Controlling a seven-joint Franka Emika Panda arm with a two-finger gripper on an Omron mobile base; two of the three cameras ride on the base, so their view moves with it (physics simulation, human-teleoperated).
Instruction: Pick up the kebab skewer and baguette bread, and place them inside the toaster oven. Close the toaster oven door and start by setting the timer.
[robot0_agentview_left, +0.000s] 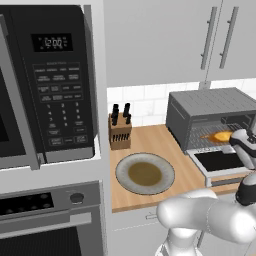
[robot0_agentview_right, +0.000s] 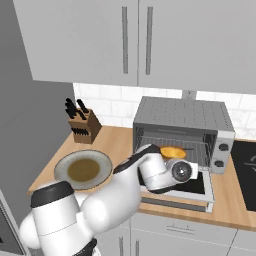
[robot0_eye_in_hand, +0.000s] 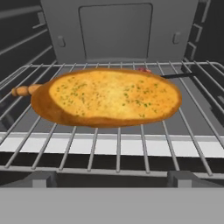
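The toaster oven (robot0_agentview_left: 210, 102) (robot0_agentview_right: 182, 112) stands on the wooden counter with its door (robot0_agentview_left: 220, 162) (robot0_agentview_right: 175, 202) dropped flat open. The golden baguette bread (robot0_eye_in_hand: 109, 96) (robot0_agentview_left: 220, 136) (robot0_agentview_right: 172, 151) lies on the wire rack (robot0_eye_in_hand: 118, 148) inside. Behind it lies the kebab skewer (robot0_eye_in_hand: 177, 75), mostly hidden, with its ends poking out on both sides of the loaf. My gripper (robot0_eye_in_hand: 113, 178) (robot0_agentview_left: 242, 140) hovers over the open door at the oven mouth. It is open, fingertips (robot0_eye_in_hand: 43, 178) wide apart, holding nothing and apart from the bread.
An empty grey plate (robot0_agentview_left: 145, 173) (robot0_agentview_right: 82, 170) sits left of the oven, with a knife block (robot0_agentview_left: 120, 131) (robot0_agentview_right: 82, 125) behind it. Two knobs (robot0_agentview_right: 223, 147) sit on the oven's right panel. A black microwave (robot0_agentview_left: 45, 85) and a built-in oven (robot0_agentview_left: 50, 215) stand at far left, a cooktop (robot0_agentview_right: 247, 170) at right.
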